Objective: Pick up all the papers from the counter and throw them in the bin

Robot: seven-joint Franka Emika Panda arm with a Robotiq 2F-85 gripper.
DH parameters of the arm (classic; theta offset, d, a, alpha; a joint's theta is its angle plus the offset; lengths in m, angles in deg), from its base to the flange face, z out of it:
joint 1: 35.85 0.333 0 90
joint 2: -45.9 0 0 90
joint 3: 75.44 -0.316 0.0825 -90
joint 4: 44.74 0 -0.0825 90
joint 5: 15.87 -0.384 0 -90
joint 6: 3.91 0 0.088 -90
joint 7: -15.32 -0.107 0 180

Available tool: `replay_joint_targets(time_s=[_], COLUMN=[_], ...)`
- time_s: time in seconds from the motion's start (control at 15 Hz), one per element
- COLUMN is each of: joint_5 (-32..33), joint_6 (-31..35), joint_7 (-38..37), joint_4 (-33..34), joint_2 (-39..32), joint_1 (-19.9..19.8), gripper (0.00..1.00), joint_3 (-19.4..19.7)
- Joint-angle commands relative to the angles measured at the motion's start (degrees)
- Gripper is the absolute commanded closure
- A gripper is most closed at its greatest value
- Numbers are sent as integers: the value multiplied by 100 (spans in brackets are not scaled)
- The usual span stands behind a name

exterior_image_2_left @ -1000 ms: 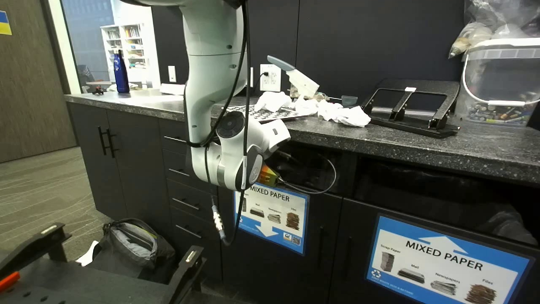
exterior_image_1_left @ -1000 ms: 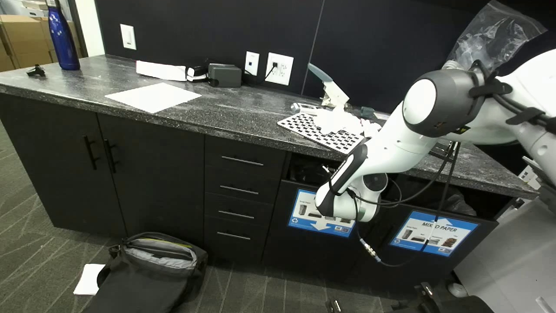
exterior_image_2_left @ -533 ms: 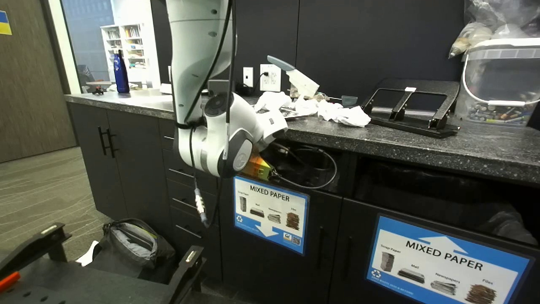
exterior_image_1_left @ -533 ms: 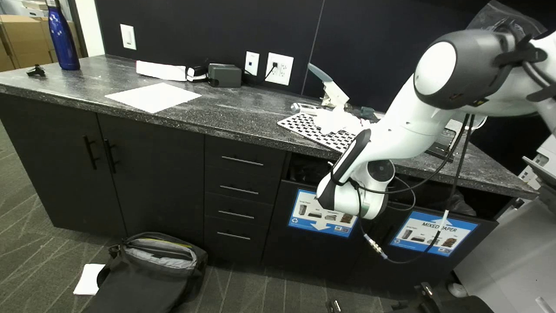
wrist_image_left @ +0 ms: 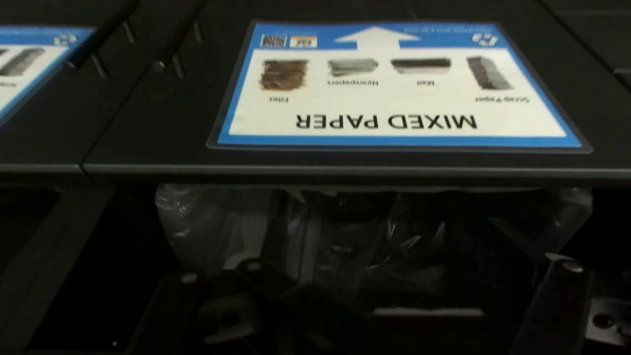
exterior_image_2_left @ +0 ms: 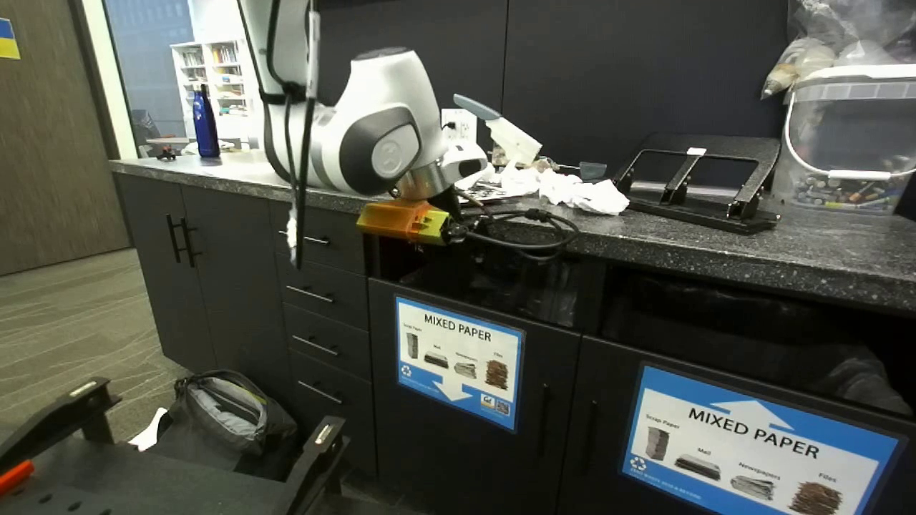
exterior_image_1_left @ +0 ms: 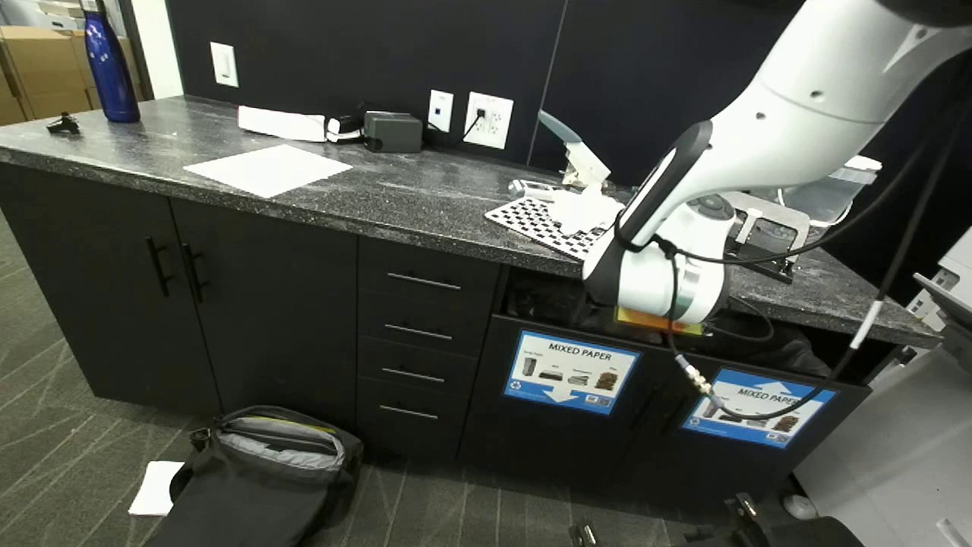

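Note:
The papers (exterior_image_2_left: 583, 197) are crumpled white wads on the dark counter (exterior_image_2_left: 687, 247); some lie on the checkered sheet, as an exterior view shows (exterior_image_1_left: 581, 209). The bin (exterior_image_2_left: 465, 447) has a dark front with a blue-and-white label. In the wrist view its upper edge (wrist_image_left: 355, 170) runs across, with a clear plastic liner (wrist_image_left: 340, 236) in the opening behind. My gripper (wrist_image_left: 409, 268) is over this opening, its dark fingers spread apart with no paper seen between them. In both exterior views the fingers are lost against the dark opening below the wrist.
A second labelled bin front (exterior_image_2_left: 758, 443) stands beside it. A black laptop stand (exterior_image_2_left: 701, 182) and a clear bucket (exterior_image_2_left: 844, 143) stand on the counter. The checkered sheet (exterior_image_1_left: 543, 220), a grey-handled tool (exterior_image_1_left: 581, 156) and a flat white sheet (exterior_image_1_left: 269, 169) lie there too.
The arm has risen, lifting the wrist from in front of the bin label to counter-edge height. The label and the orange-yellow box under the wrist now show more fully. The papers have not moved.

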Motion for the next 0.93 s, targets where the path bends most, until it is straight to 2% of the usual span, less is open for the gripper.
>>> replay_joint_targets(time_s=[0.0,0.13,0.2,0.27,0.33,0.53,0.67,0.87], joint_5=[198,796,1105,1762,2035,2557,2656,2478], joint_6=[-1633,-2681,-3209,-3640,-3885,-4207,-4544,-4868], joint_7=[9,-436,-724,-1164,-1458,-2054,-2318,-2388], joint_4=[-700,-679,-458,-295,-30,591,1206,2145], joint_2=[1196,1535,1664,1897,2050,2419,2483,2053], joint_1=[463,633,864,447,361,-70,-301,-685], gripper=[0,0,0,0,0,0,0,0], joint_3=[748,1210,1589,1348,1350,1008,781,498])
